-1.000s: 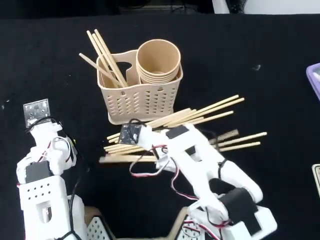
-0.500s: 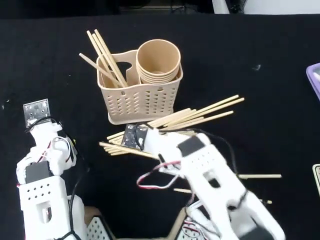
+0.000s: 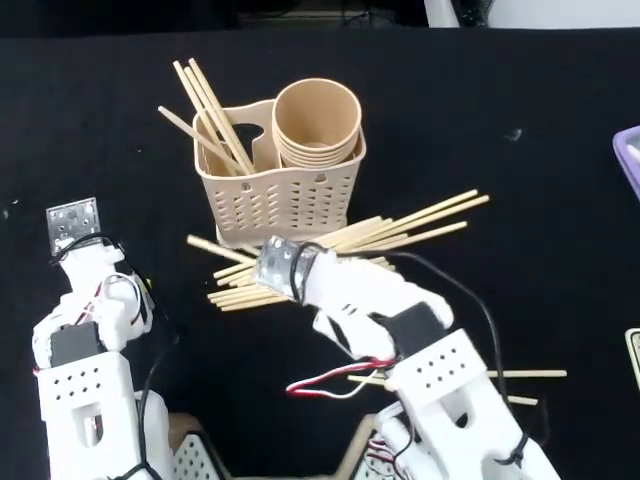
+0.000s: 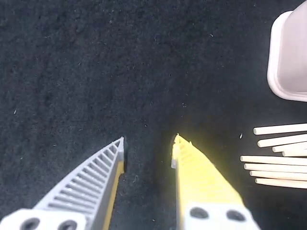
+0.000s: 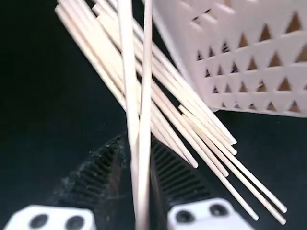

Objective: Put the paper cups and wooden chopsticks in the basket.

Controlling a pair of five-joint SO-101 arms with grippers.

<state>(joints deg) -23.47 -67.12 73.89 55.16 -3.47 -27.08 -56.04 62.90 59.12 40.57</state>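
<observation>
A beige basket [image 3: 285, 200] stands on the black table with stacked paper cups [image 3: 316, 118] in one compartment and several wooden chopsticks [image 3: 205, 105] leaning in the other. More chopsticks [image 3: 410, 225] lie in a pile just in front of it. My right gripper [image 3: 272, 270] sits at that pile. In the right wrist view it [image 5: 138, 141] is shut on two chopsticks [image 5: 135, 91], with the basket wall [image 5: 240, 52] close by. My left gripper [image 4: 148, 143] hangs open over bare cloth, and chopstick ends [image 4: 278, 160] show at the side.
Two loose chopsticks [image 3: 525, 375] lie near the right arm's base. A purple object [image 3: 628, 150] sits at the table's right edge. The left arm [image 3: 85, 330] stays at the near left corner, with open black cloth around it.
My right gripper has closed on chopsticks at the pile and turned them, so one end now points toward the far left. A few chopsticks slid toward the right arm's base. The left arm is still.
</observation>
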